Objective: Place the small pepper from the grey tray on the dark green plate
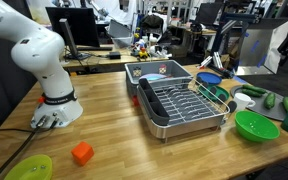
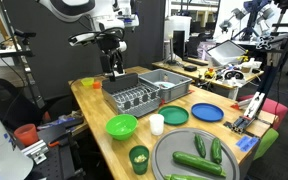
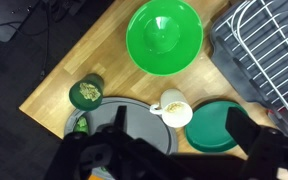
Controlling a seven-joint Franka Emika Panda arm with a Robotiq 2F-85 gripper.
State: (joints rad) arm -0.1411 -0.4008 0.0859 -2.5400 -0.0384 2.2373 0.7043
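The grey tray [image 2: 167, 150] lies at the near end of the wooden table and holds several green vegetables. A short green pepper [image 2: 216, 150] lies beside a longer one [image 2: 197, 145]. The tray also shows in an exterior view [image 1: 276, 112]. The dark green plate [image 2: 174, 116] is empty, between the tray and the dish rack; in the wrist view it [image 3: 216, 128] lies next to the tray [image 3: 139, 118]. My gripper [image 2: 112, 66] hangs high over the tray's end of the table. Its fingers [image 3: 181, 122] are wide apart and empty. In the wrist view they hide the tray's contents.
A wire dish rack [image 2: 136, 98] and a dark grey tub [image 2: 169, 82] fill the table's middle. A bright green bowl [image 3: 164, 35], a white cup [image 3: 172, 110], a small green cup [image 3: 86, 92] and a blue plate [image 2: 206, 112] stand around the dark green plate. An orange block [image 1: 81, 153] lies near the robot base.
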